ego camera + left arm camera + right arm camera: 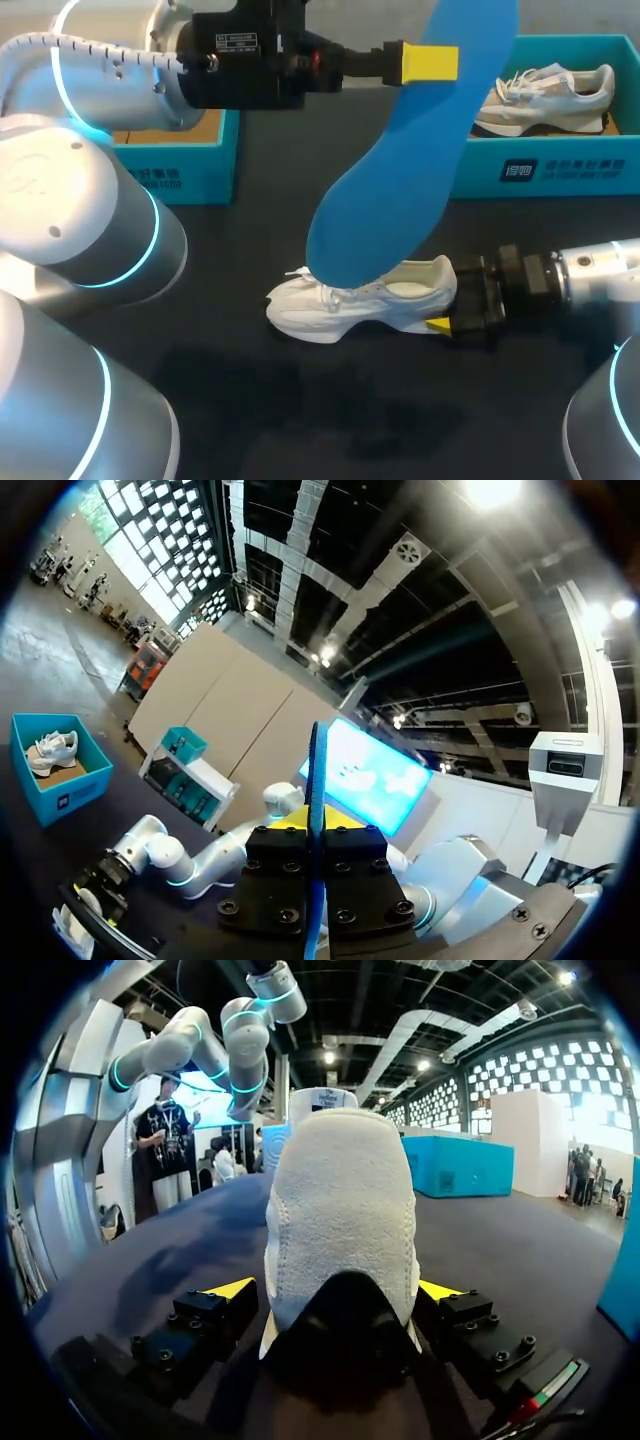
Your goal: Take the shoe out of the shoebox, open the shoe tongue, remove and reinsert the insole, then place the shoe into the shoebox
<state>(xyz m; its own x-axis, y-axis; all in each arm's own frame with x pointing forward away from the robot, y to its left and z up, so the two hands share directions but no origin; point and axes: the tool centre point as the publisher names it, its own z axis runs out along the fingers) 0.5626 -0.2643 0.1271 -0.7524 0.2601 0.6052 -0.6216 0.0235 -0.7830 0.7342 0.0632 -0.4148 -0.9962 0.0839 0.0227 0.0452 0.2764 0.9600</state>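
Judging by the blue insole (pixel 400 170) hanging clear of the white shoe (pixel 350 300), removal is done and reinsertion is in hand: its lower tip, over the shoe's laces, needs steering back into the opening. The left gripper (pixel 430 62) pinches the insole's upper part high above the shoe, its arm reaching across level. The right gripper (pixel 452 302) lies low on the table (pixel 250 400), clamped on the shoe's heel.
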